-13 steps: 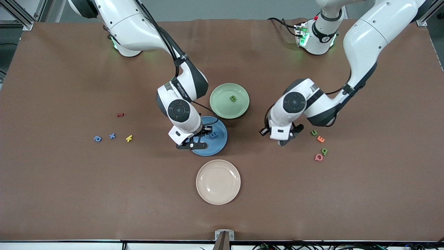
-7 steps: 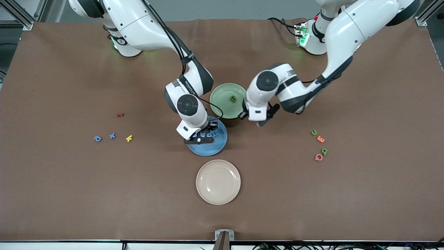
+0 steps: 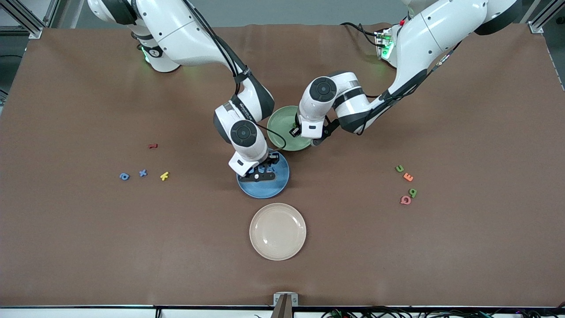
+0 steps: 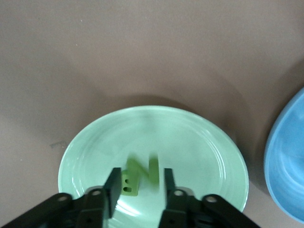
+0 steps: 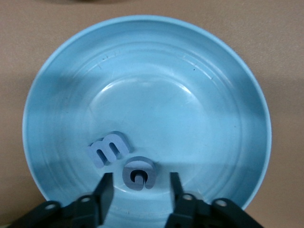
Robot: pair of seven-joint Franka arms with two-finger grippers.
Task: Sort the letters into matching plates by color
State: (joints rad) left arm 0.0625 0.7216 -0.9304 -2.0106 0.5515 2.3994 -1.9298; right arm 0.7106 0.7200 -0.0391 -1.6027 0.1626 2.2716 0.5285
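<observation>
The pale green plate (image 3: pixel 279 128) lies at mid-table, and the blue plate (image 3: pixel 274 187) lies beside it, nearer the camera. My left gripper (image 3: pixel 315 141) is open over the green plate (image 4: pixel 199 142). A blurred green N (image 4: pixel 145 167) and a green B (image 4: pixel 129 183) show between its fingers, gripped by neither. My right gripper (image 3: pixel 262 173) is open low over the blue plate (image 5: pixel 190 95). A blue G (image 5: pixel 138 174) lies between its fingers and a blue m (image 5: pixel 108 148) beside it. Two blue letters (image 3: pixel 124 176) (image 3: pixel 143 173) lie toward the right arm's end. Two green letters (image 3: pixel 399 168) (image 3: pixel 412 192) lie toward the left arm's end.
A cream plate (image 3: pixel 277 231) lies nearer the camera than the blue plate. A yellow letter (image 3: pixel 164 176) and a red one (image 3: pixel 152 145) lie by the blue letters. An orange letter (image 3: pixel 408 177) and a pink-red one (image 3: pixel 405 200) lie among the green letters.
My left arm swung from near the green letters to over the green plate, and the green N is now free between its fingers. My right gripper moved farther over the blue plate, where a second blue letter now lies.
</observation>
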